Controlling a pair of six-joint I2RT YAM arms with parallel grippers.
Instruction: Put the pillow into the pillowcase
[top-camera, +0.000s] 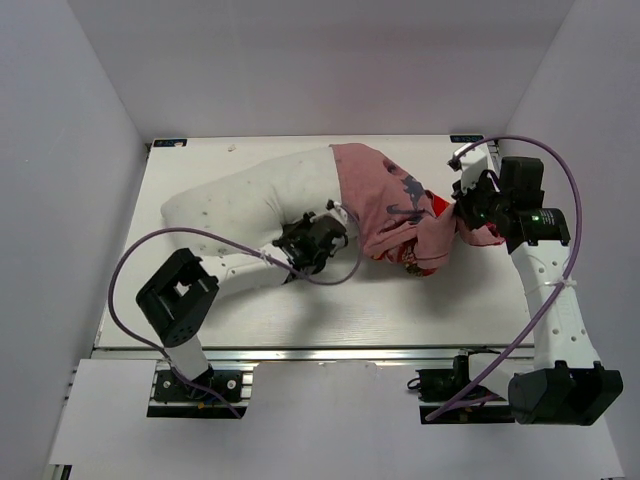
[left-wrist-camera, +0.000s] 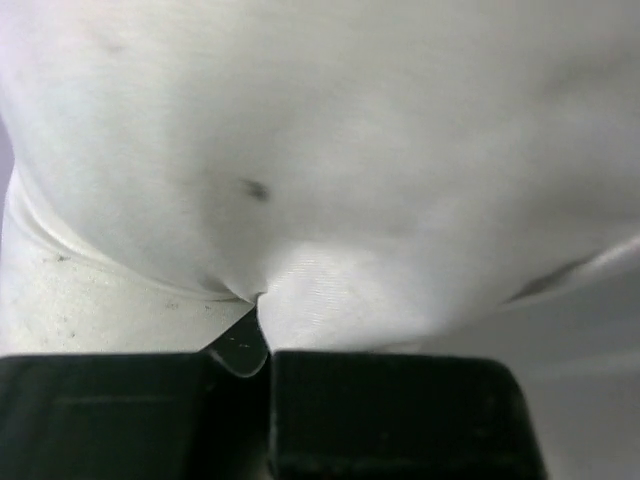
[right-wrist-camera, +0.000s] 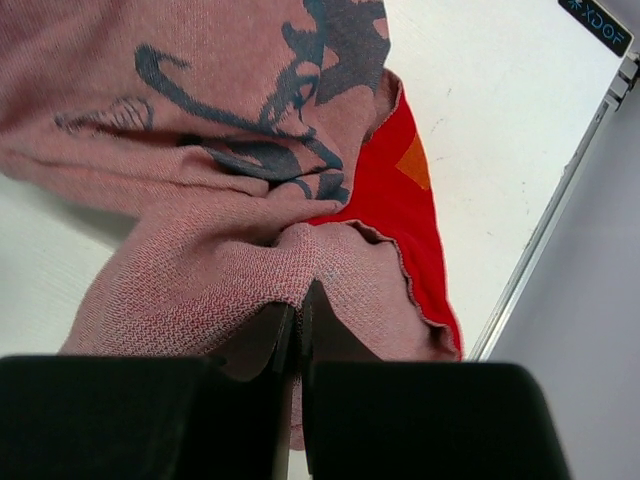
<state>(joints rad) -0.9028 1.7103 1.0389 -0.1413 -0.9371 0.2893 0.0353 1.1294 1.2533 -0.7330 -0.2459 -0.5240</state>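
The white pillow (top-camera: 235, 205) lies across the table's left and middle part. Its right end disappears under the pillowcase (top-camera: 395, 205), which shows its faded pink side with navy patches and some red. My left gripper (top-camera: 325, 228) sits on the pillow's near edge, beside the pillowcase. In the left wrist view the left gripper (left-wrist-camera: 262, 315) is shut, pinching a fold of the pillow (left-wrist-camera: 330, 130). My right gripper (top-camera: 465, 212) holds the pillowcase's right end. In the right wrist view the right gripper (right-wrist-camera: 303, 295) is shut on a pink fold of the pillowcase (right-wrist-camera: 200, 110).
The white table (top-camera: 400, 310) is enclosed by pale walls on the left, back and right. Its metal right edge (right-wrist-camera: 560, 210) runs close to my right gripper. Purple cables loop over both arms.
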